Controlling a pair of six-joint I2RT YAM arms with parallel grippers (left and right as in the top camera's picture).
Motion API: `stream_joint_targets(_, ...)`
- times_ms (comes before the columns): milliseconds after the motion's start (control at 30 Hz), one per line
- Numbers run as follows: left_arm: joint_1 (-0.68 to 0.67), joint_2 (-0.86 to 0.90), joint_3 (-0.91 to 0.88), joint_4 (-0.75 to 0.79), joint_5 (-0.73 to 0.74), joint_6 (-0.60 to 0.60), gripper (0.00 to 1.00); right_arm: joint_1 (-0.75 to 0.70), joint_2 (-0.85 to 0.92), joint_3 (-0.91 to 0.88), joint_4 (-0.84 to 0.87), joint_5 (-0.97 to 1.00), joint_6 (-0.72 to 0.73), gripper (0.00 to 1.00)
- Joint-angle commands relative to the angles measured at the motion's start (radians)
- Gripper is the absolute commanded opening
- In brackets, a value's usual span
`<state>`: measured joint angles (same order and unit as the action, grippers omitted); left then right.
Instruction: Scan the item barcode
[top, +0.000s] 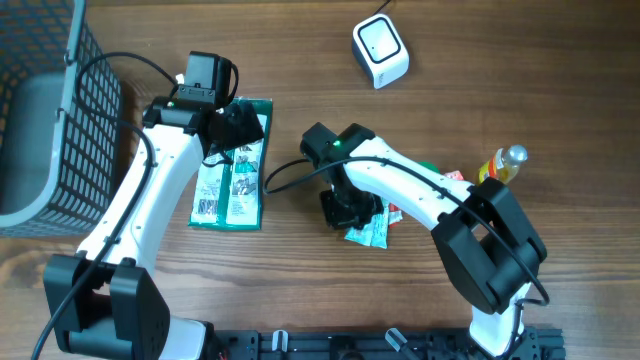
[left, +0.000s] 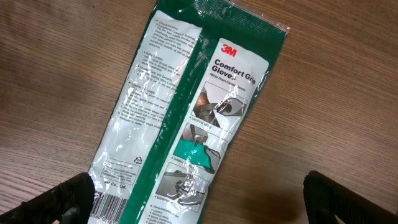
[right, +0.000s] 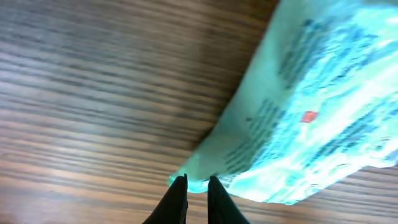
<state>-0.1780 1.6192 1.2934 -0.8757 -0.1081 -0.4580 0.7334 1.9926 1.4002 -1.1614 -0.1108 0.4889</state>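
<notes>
Seemingly, the wire basket (top: 97, 125) holds something grey (top: 38, 140); glove packet (top: 236, 186) lies outside.

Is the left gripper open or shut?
Open: the left gripper has its fingers wide apart over the glove packet, gripping nothing.

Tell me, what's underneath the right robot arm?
A pale green packet, its corner just below the right gripper, on the wooden table. Red and green wrappers peek out beside it; the arm covers the rest.
</notes>
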Motion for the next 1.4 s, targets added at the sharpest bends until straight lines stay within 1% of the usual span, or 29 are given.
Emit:
stream_joint_targets(0, 0.002, 0.004, 0.001, -0.001, -0.014, 0.005, 1.0, -0.014, 0.014, -0.002, -0.011, 0.072, 0.008, 0.13)
stream_joint_targets(67, 0.002, 0.004, 0.001, -0.001, -0.014, 0.005, 1.0, -0.02, 0.014, -0.002, -0.028, 0.113, 0.011, 0.13)
stream_joint_targets(267, 0.002, 0.004, 0.001, -0.001, -0.014, 0.005, 1.0, -0.04, 0.014, -0.002, -0.029, 0.114, 0.012, 0.14)
stream_joint_targets(433, 0.002, 0.004, 0.001, -0.001, -0.013, 0.005, 1.0, -0.037, 0.014, -0.002, -0.003, 0.037, 0.008, 0.14)
stream_joint_targets(567, 0.002, 0.004, 0.001, -0.001, -0.014, 0.005, 1.0, -0.037, 0.014, -0.002, 0.006, 0.028, 0.01, 0.13)
stream_joint_targets(767, 0.002, 0.004, 0.001, -0.001, -0.014, 0.005, 1.0, -0.036, 0.014, -0.002, 0.074, -0.044, 0.011, 0.13)
stream_joint_targets(933, 0.002, 0.004, 0.001, -0.001, -0.014, 0.005, 1.0, -0.035, 0.014, -0.002, 0.107, -0.043, 0.011, 0.12)
stream_joint_targets(1000, 0.002, 0.004, 0.001, -0.001, -0.014, 0.005, 1.0, -0.035, 0.014, -0.002, 0.101, -0.039, 0.008, 0.13)
stream_joint_targets(1167, 0.002, 0.004, 0.001, -0.001, -0.013, 0.005, 1.0, -0.035, 0.014, -0.002, 0.008, 0.061, 0.009, 0.14)
stream_joint_targets(1267, 0.002, 0.004, 0.001, -0.001, -0.013, 0.005, 1.0, -0.037, 0.014, -0.002, -0.056, 0.113, 0.011, 0.19)
stream_joint_targets(1367, 0.002, 0.004, 0.001, -0.001, -0.014, 0.005, 1.0, -0.037, 0.014, -0.002, -0.059, 0.114, 0.012, 0.21)
